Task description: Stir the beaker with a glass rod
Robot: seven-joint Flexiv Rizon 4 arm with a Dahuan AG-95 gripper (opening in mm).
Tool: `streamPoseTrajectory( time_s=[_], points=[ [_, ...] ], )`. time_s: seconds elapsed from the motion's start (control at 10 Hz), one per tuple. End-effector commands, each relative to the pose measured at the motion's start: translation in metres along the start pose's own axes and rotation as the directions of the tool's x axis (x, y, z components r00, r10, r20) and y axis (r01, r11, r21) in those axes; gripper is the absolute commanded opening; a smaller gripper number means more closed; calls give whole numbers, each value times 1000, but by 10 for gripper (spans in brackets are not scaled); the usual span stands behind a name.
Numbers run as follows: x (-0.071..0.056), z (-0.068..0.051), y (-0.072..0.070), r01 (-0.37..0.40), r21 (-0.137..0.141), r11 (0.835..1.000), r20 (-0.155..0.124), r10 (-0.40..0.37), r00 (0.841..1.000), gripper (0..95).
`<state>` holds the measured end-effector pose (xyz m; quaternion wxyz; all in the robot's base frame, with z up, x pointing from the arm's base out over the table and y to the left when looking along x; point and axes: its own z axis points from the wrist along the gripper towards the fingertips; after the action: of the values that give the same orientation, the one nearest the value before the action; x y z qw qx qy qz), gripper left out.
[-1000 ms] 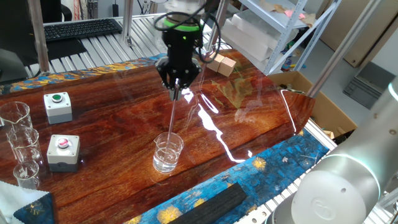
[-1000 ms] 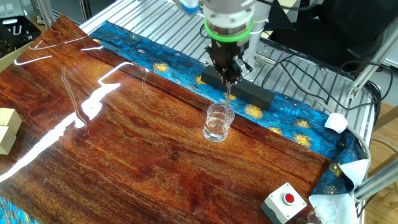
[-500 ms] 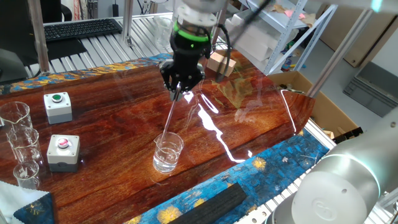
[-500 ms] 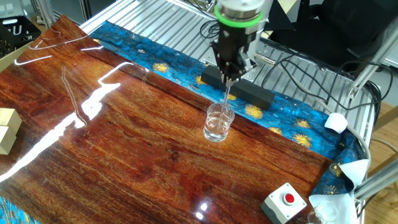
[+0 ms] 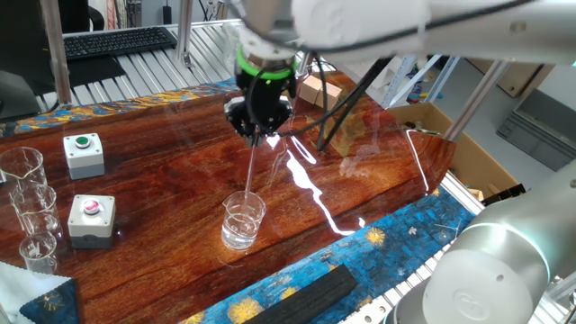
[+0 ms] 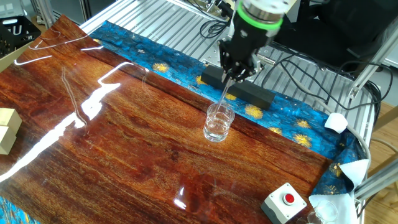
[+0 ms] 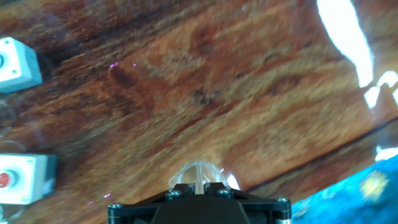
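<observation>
Slanting from the hand, the glass rod reaches the beaker.

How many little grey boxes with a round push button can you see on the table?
2, both at the table's left side: the grey box with a green button farther back, the grey box with a red button nearer.

A lab: glass beakers, button boxes, aluminium-frame bench.

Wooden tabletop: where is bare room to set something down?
Free: the broad stretch between the short clear glass beaker and the pale wooden blocks. Crowded: the corner with the grey button boxes and three grouped clear beakers.
</observation>
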<state>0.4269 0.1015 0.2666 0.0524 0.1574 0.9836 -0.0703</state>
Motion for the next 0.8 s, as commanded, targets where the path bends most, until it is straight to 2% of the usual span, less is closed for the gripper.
streamPoseTrajectory(
  time_s=[0.1, 0.3, 0.5, 0.6, 0.8],
  points=[
    [0, -1, 0, 34, -40, 999, -247, -43, 968, 0],
    [0, -1, 0, -38, -121, 992, -286, 2, 958, 0],
    [0, -1, 0, -101, -180, 978, -319, 40, 947, 0],
    [0, -1, 0, -93, -164, 982, -314, 38, 949, 0],
    [0, -1, 0, -91, -158, 983, -311, 37, 950, 0]
  ],
)
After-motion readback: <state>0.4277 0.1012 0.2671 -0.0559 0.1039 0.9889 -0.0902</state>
